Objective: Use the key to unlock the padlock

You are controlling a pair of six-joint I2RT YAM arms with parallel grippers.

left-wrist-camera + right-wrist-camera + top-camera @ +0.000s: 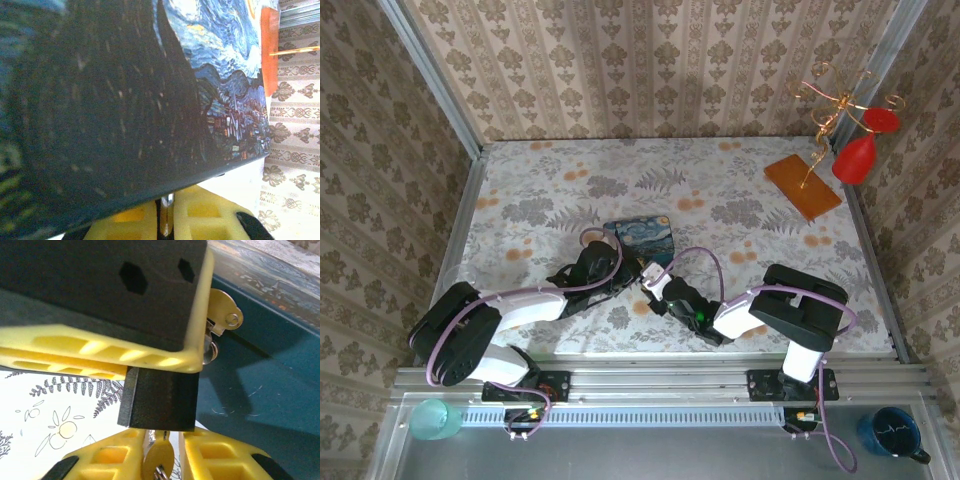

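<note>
Key (159, 456) blade vanishes behind padlock (159, 399), pinched in right claw (161, 454).

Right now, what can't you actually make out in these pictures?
Left wrist view: blurred close-up of the box; the silvery sliver between the left tool fingers can't be identified.
Right wrist view: the left tool's yellow finger hides the shackle of the padlock; whether the key sits in the keyhole is hidden below.
Top view: padlock too small, lost between left tool and right tool.
</note>
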